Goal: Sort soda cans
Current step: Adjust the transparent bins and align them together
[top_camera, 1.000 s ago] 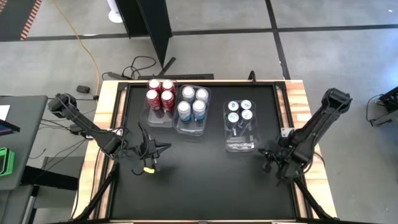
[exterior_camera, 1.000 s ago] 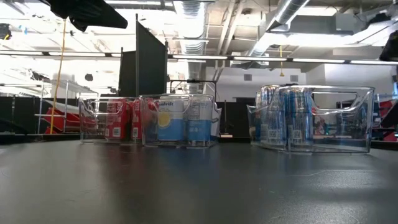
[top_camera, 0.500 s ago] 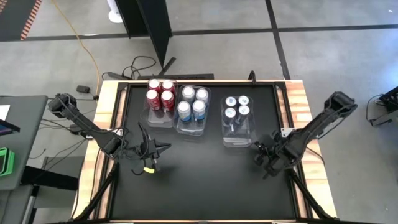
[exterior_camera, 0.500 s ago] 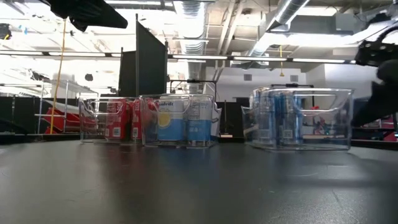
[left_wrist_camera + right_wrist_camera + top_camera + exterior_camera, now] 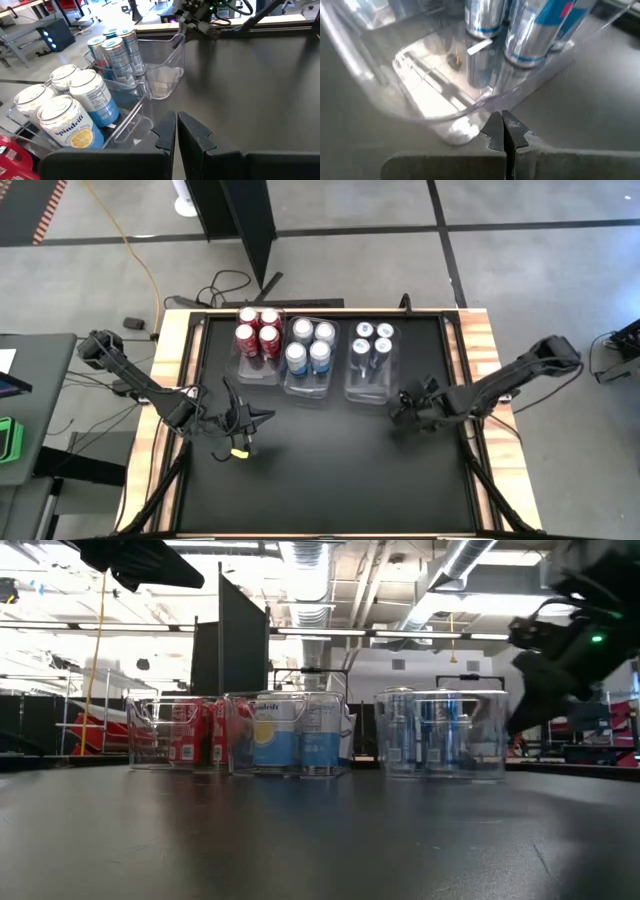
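Three clear bins stand side by side at the table's far side. They hold red cans (image 5: 258, 330), silver-white and light blue cans (image 5: 310, 343), and slim dark blue cans (image 5: 372, 340). My right gripper (image 5: 397, 408) is shut and sits at the near right corner of the dark blue cans' bin (image 5: 366, 388). That bin stands flat on the table. My left gripper (image 5: 256, 417) is shut on nothing and hovers near the table's left side, short of the bins. My right gripper pushes with its shut fingertips (image 5: 496, 122) against the bin's rounded near right corner wall (image 5: 470, 114), about midway up. The fingers slant down, coming from the table's near right. The bin stays upright with its bottom on the table.
Bare black tabletop lies in front of the bins toward the near edge (image 5: 330, 480). Wooden rails run along the table's left and right sides (image 5: 480, 340). The left arm reaches in from the left rail (image 5: 150, 385).
My right gripper has swung toward the table's left and far edge, staying shut. The bin of dark blue cans has slid along the table to the left, closer to the bin of silver-white cans. The cans in it stay upright.
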Motion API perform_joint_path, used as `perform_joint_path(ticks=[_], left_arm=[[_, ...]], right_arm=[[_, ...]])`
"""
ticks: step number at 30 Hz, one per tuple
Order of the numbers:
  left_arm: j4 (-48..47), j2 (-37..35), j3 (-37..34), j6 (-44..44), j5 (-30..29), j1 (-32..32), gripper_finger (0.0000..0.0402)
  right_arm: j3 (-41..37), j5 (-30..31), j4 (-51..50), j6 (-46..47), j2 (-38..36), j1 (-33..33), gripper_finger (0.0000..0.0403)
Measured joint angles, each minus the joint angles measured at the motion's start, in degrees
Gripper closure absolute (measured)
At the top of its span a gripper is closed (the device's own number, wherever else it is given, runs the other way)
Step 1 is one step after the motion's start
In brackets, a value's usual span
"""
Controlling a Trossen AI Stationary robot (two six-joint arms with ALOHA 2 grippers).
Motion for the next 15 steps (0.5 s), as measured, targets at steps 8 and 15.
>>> perform_joint_path(ticks=[8,15], left_arm=[[-0.57,0.0,0.0,-0.13,0.02,0.02,0.0386],[-1.8,0.01,0.0,-0.56,0.07,0.02,0.0386]], right_arm=[[0.0,-0.7,4.08,-6.04,-0.02,-8.38,0.0403],[0.0,-1.34,4.16,-5.89,-0.04,-14.66,0.0403]])
